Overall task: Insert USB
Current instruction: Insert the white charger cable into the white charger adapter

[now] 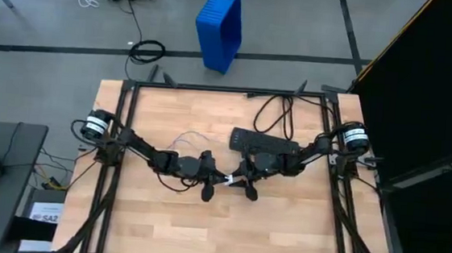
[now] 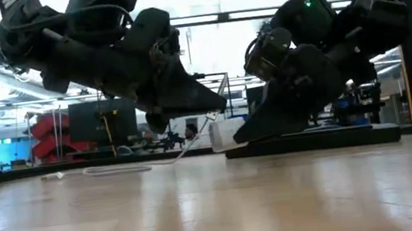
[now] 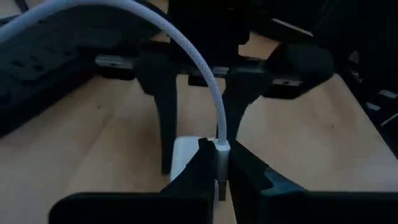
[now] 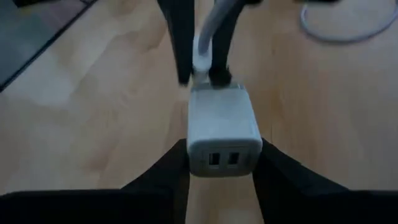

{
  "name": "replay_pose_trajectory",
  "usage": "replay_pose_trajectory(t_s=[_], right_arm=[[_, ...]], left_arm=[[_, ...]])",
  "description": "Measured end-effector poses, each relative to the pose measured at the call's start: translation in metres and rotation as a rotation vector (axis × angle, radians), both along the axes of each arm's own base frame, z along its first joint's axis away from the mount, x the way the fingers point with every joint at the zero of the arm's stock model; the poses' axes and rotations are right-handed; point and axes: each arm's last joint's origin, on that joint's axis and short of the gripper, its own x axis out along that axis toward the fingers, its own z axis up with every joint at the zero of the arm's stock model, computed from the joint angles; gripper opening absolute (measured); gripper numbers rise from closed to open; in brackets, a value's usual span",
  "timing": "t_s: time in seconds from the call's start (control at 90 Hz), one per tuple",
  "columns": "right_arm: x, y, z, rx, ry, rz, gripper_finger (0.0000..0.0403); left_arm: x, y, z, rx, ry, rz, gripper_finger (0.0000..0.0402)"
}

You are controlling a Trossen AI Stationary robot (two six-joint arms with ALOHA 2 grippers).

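Note:
The USB is a thin white cable (image 3: pixel 186 46) that arcs down to a small plug end (image 3: pixel 222 148); my left gripper (image 3: pixel 222 163) is shut on that plug. Its slack length (image 2: pixel 115 170) lies on the table. A white charger block (image 4: pixel 224 127) sits between the fingers of my right gripper (image 4: pixel 224 158), which is shut on it. The two grippers meet tip to tip at the table's middle, left (image 1: pixel 219 178) and right (image 1: pixel 239 179). The plug's tip (image 4: pixel 202 65) meets the block's far face; how deep it sits is hidden. My left gripper pinches the USB's plug end (image 3: pixel 222 152) between its two fingers, right where the cable enters it. The fingers slant down toward the table's right, along the plug. The cable rises slack behind the plug. My right gripper pinches the white block by its two side faces (image 4: pixel 194 140), one finger on each. It comes from the table's right, slanting down. The block is held level above the table (image 2: pixel 223 133), a face with two slots (image 4: pixel 224 160) toward the wrist.
A black power strip (image 1: pixel 262 139) lies just behind the grippers, its thick black cord (image 1: pixel 280 110) looping toward the far edge. A blue crate (image 1: pixel 220 25) stands on the floor beyond the table. The near half of the wooden top (image 1: pixel 218 231) is bare.

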Motion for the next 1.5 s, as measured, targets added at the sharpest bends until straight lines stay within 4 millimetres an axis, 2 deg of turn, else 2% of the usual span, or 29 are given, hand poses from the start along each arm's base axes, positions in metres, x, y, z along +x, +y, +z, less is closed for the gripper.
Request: replay_pose_trajectory(t_s=[0.222, 0.5, 0.667, 0.756, 0.867, 1.222, 1.5], right_arm=[[-0.006, 0.003, 0.006, -0.015, 0.058, -0.011, 0.0111], [-0.006, 0.004, 0.005, -0.018, 0.063, -0.010, 0.0111], [-0.006, 0.004, 0.005, -0.021, 0.062, -0.017, 0.0114], [-0.006, 0.004, 0.006, -0.022, 0.059, -0.019, 0.0113], [-0.006, 0.004, 0.006, -0.021, 0.058, -0.019, 0.0113], [-0.006, 0.004, 0.006, -0.021, 0.059, -0.018, 0.0114], [-0.006, 0.005, 0.006, -0.019, 0.059, -0.015, 0.0114]], left_arm=[[-0.008, 0.003, -0.001, -0.033, 0.132, 0.040, 0.0005], [-0.034, 0.010, 0.005, -0.049, 0.380, 0.142, 0.0005], [-0.048, 0.013, -0.005, -0.136, 0.583, 0.105, 0.0005], [-0.050, 0.016, -0.007, -0.178, 0.634, 0.124, 0.0005], [-0.051, 0.016, -0.007, -0.180, 0.642, 0.129, 0.0018], [-0.048, 0.016, -0.003, -0.138, 0.675, 0.098, 0.0096], [-0.041, 0.015, 0.017, -0.073, 0.759, 0.096, 0.0111]])
